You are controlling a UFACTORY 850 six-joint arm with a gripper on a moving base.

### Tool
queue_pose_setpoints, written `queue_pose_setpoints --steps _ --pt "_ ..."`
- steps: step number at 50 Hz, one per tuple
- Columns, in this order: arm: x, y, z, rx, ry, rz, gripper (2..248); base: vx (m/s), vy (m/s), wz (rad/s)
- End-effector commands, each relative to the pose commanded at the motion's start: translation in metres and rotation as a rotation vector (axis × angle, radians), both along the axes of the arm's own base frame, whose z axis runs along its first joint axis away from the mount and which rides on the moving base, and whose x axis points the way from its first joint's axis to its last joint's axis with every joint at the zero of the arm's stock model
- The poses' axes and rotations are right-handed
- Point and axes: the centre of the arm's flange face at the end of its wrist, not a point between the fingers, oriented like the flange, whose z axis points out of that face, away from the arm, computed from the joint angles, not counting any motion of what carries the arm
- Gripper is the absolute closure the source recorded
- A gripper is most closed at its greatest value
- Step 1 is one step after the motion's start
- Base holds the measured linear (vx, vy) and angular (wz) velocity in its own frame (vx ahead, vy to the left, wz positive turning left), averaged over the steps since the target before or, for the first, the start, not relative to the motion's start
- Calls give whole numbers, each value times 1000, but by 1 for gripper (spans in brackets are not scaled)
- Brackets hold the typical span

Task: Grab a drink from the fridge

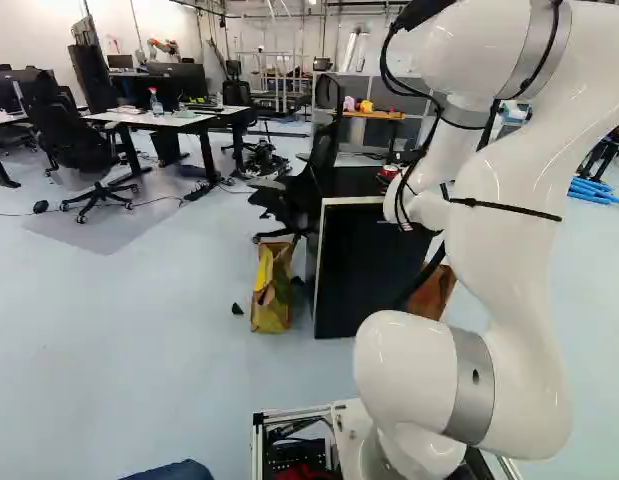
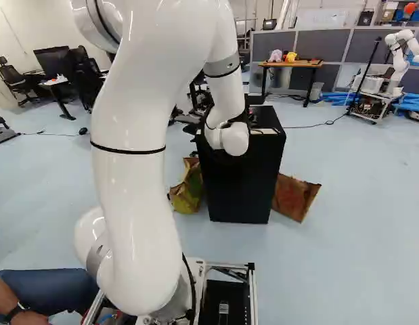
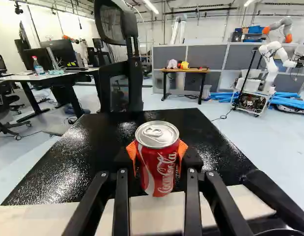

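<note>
At the fridge top, my gripper point(image 1: 389, 178) is mostly hidden behind the wrist in the left base view. In the wrist view the gripper point(image 3: 158, 160) is shut on a red drink can point(image 3: 160, 169), an orange pad against each side. The can is upright with its silver lid up, over the near part of the glossy black top point(image 3: 93, 162), by its pale edge strip; whether its base touches the top, I cannot tell. The black fridge point(image 2: 237, 186) stands on the floor ahead of the base, its front appearing closed.
A yellow-green paper bag point(image 1: 272, 290) stands left of the fridge, a brown one point(image 2: 295, 196) right. An office chair point(image 3: 120, 64) is just behind it. Desks point(image 3: 43, 76) and a wooden table point(image 3: 185, 71) are further off, with another robot point(image 3: 272, 64). Someone's arm point(image 2: 6, 298) shows beside the base.
</note>
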Motion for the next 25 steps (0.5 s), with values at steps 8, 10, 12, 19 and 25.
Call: queue_pose_setpoints --steps 8,10,12,19,25 --pt "0 0 9 -7 -15 0 151 0 0 0" --pt "0 0 11 -9 -18 0 151 0 0 0" --pt "0 0 13 -11 -22 0 151 0 0 0" --pt "0 0 20 -17 -33 0 151 0 0 0" --pt "0 0 20 -17 -33 0 151 0 0 0"
